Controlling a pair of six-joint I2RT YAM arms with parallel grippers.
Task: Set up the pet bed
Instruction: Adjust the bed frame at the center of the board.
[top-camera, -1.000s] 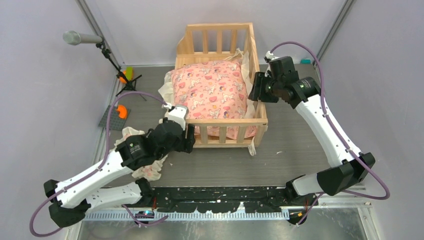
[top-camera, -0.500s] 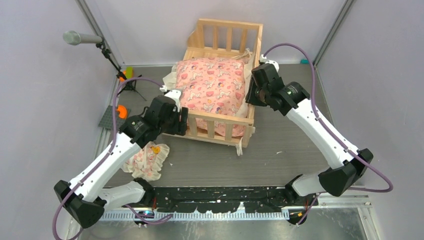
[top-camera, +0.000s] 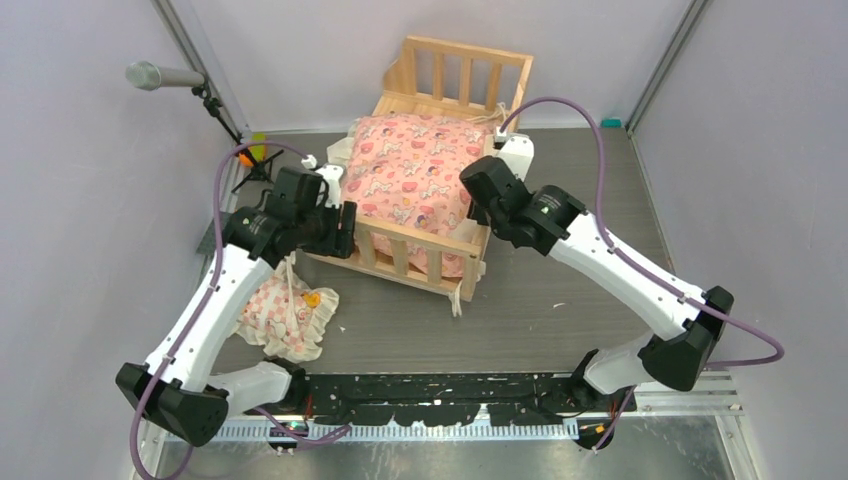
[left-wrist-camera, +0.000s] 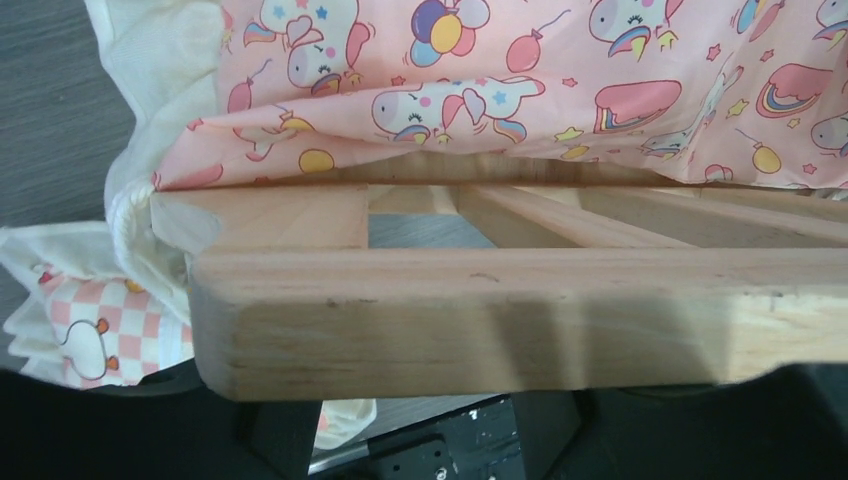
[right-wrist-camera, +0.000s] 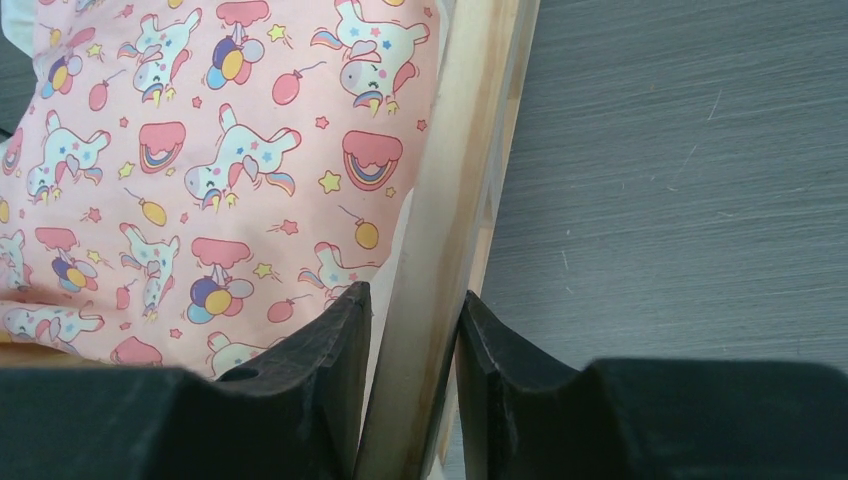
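The pet bed (top-camera: 415, 237), a crib-like frame of pale natural wood with slatted railing sides, has swung round in the last second. It sat square before; now it lies skewed on the grey table (top-camera: 570, 270), its near railing slanting down to the right and its tall headboard pushed further back. Both arms have travelled with it, which suggests they are turning the frame into place rather than just touching it.

The right fingers (right-wrist-camera: 320, 390) are closed on the bed's right side rail, one on each face of the wood, just outside the pink unicorn-print cushion (top-camera: 415, 175) that fills the bed. The left fingers (top-camera: 347, 232) are at the bed's near-left corner. The left wrist view shows the thick top rail running straight across between them, so I judge them astride it, though their pads are mostly out of sight.

A small frilled pillow (top-camera: 290, 310), pink-checked with a cream edge, lies on the table just in front of the bed's near-left corner, not yet inside. With the cushion already in, the bed's final placing and that pillow look like what remains.
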